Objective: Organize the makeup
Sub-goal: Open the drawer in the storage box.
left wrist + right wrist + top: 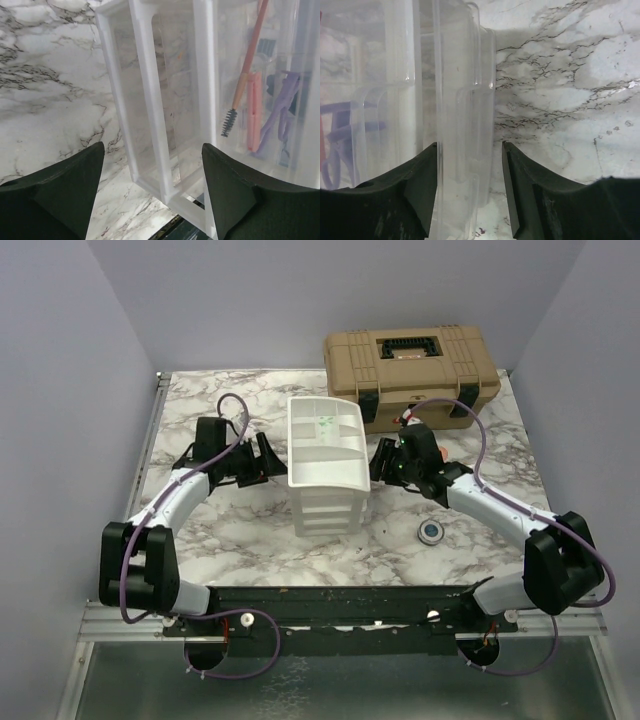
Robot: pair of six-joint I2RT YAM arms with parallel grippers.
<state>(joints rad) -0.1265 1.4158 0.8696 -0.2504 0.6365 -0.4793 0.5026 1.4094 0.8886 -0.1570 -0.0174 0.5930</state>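
Your left arm [175,495] and right arm [490,502] are white-shelled, black-jointed, with black fingers [60,195] and looping purple cables [484,445].

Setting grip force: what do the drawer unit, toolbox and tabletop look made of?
Drawer unit: likely thin plastic, white from above, translucent and glossy up close; contents show through its walls. Toolbox: probably moulded hard plastic, matte tan, ribbed lid, dark latches. Tabletop: marble-patterned, grey veins on white; stone or laminate, cannot tell.
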